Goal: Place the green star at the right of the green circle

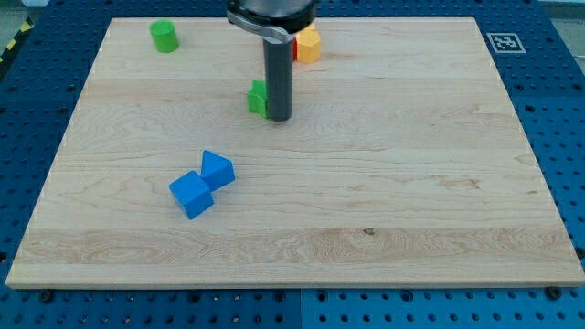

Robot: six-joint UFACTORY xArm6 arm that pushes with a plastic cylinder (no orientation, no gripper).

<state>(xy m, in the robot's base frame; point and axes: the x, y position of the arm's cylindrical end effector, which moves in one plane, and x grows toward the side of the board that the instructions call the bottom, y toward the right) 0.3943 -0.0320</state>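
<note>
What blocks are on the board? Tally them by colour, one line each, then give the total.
Green: 2, the green circle and the green star, which sits just to the view's left of my tip
Blue: 2, the blue cube and the blue block
Yellow: 1, the yellow block
Red: 1, the red block, mostly hidden
Total: 6

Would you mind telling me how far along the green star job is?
Done: nothing yet; the green star sits well below and to the view's right of the green circle. In hand: my tip touches the star's right side. Left: pushing it up level with the circle.
</note>
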